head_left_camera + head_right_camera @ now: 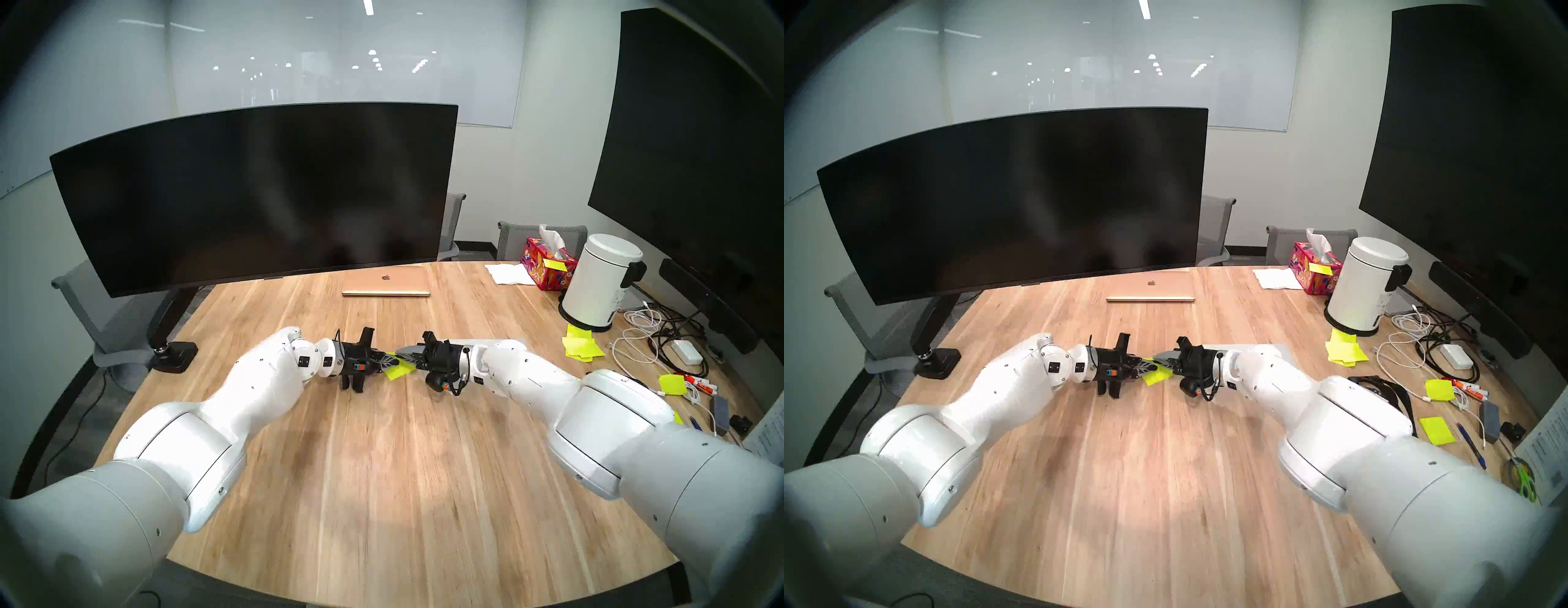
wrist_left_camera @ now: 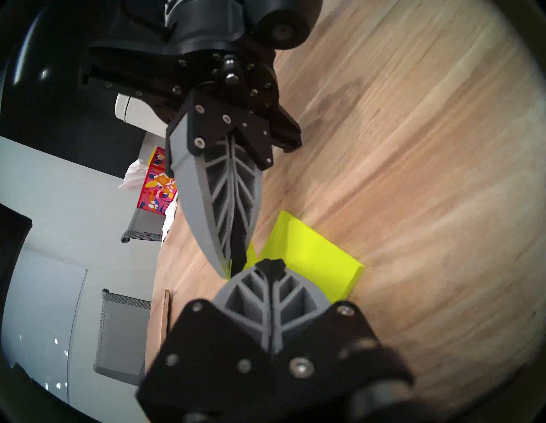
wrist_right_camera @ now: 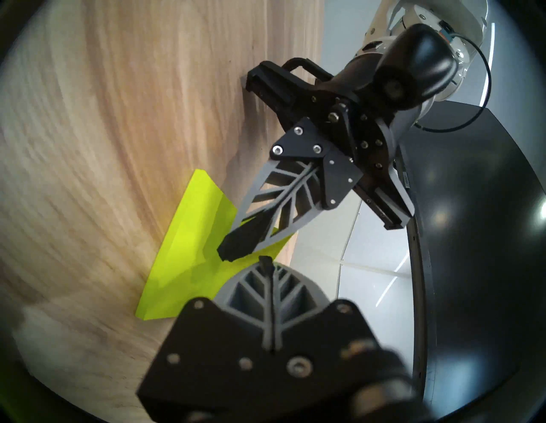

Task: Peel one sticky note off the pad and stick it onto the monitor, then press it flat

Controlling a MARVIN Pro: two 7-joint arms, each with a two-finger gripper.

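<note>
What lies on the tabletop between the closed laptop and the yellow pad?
Nothing: bare table separates laptop from pad, shown in both head views.

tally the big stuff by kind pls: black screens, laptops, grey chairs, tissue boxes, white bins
black screens: 2 (curved monitor, flat screen)
laptops: 1
grey chairs: 3
tissue boxes: 1
white bins: 1
total: 8

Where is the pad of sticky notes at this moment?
In the head view, the pad is mid-table, between the tips of the left gripper and right gripper, before the monitor.
</note>
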